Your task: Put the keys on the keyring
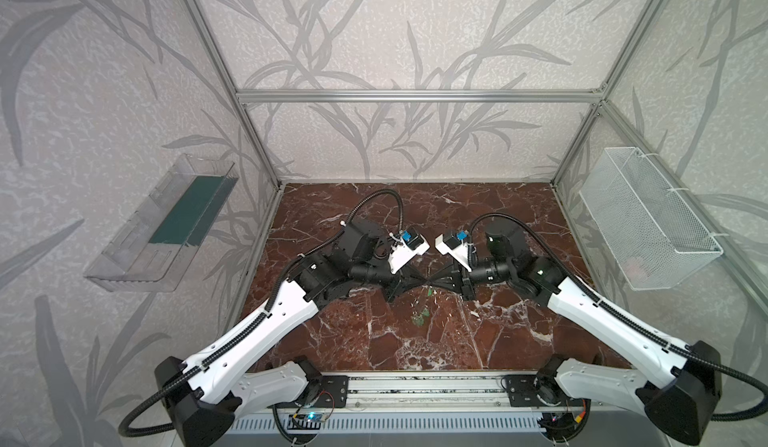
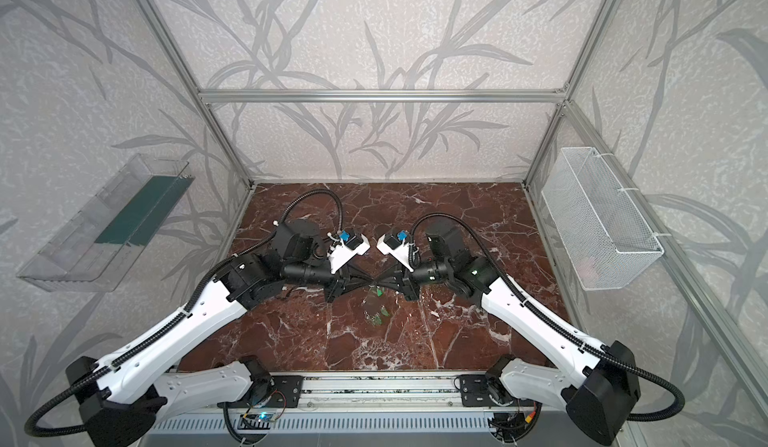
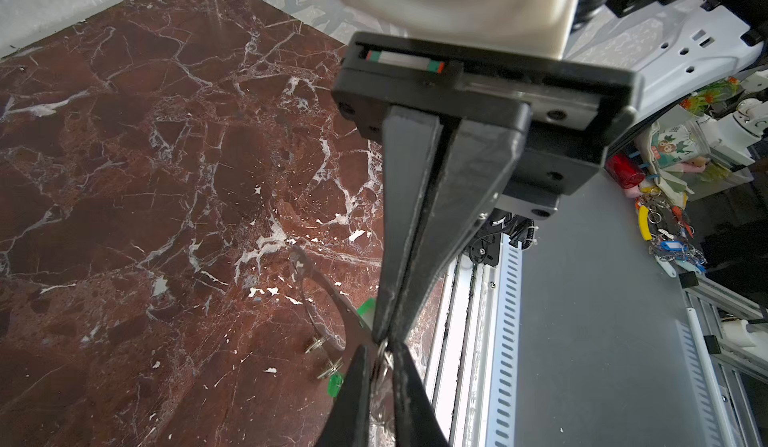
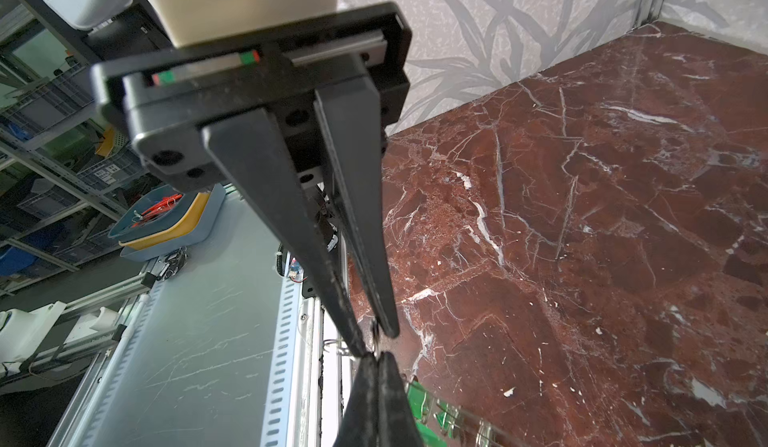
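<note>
Both grippers meet tip to tip above the middle of the marble table. The keyring, a translucent oval plate, hangs tilted below them. Several keys with green tags dangle from its rim on small metal rings. My right gripper is shut, apparently on the plate's rim. My left gripper is nearly shut on a silver metal ring of a key, whose blade is hidden between the fingers. One more green tag shows behind the right fingers.
A clear plastic tray hangs on the left wall and a white wire basket on the right wall. An aluminium rail runs along the table's front edge. Frame posts stand at the back corners.
</note>
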Action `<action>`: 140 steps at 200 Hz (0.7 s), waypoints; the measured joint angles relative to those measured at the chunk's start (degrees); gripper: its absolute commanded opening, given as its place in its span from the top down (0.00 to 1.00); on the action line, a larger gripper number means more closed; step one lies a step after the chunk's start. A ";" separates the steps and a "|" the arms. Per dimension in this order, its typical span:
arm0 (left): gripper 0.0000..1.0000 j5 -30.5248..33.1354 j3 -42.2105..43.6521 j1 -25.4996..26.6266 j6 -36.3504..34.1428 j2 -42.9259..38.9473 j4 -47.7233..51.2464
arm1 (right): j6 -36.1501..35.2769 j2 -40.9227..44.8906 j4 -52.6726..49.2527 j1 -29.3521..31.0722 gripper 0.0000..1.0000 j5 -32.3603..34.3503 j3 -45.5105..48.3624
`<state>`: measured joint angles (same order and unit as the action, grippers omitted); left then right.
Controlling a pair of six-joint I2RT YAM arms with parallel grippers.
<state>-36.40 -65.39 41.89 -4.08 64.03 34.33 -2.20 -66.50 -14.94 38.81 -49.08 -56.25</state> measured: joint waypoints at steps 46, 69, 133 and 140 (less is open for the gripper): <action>0.82 0.09 0.00 0.02 0.00 -0.07 0.24 | 0.17 0.02 0.31 0.00 1.00 -0.02 0.00; 0.82 -0.57 0.00 0.00 0.13 -0.04 0.24 | 0.42 0.02 0.76 0.00 1.00 -0.35 0.00; 1.00 -1.84 0.00 -0.07 1.31 0.15 0.22 | 0.85 0.24 1.22 -0.20 1.00 -0.55 0.11; 1.00 -1.81 0.00 -0.07 1.49 0.15 0.22 | 0.85 0.24 1.25 -0.20 1.00 -0.55 0.13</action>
<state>-38.22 -65.39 41.82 -2.59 64.18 34.54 -1.34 -66.26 -13.69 38.61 -49.63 -56.12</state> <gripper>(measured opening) 0.048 0.050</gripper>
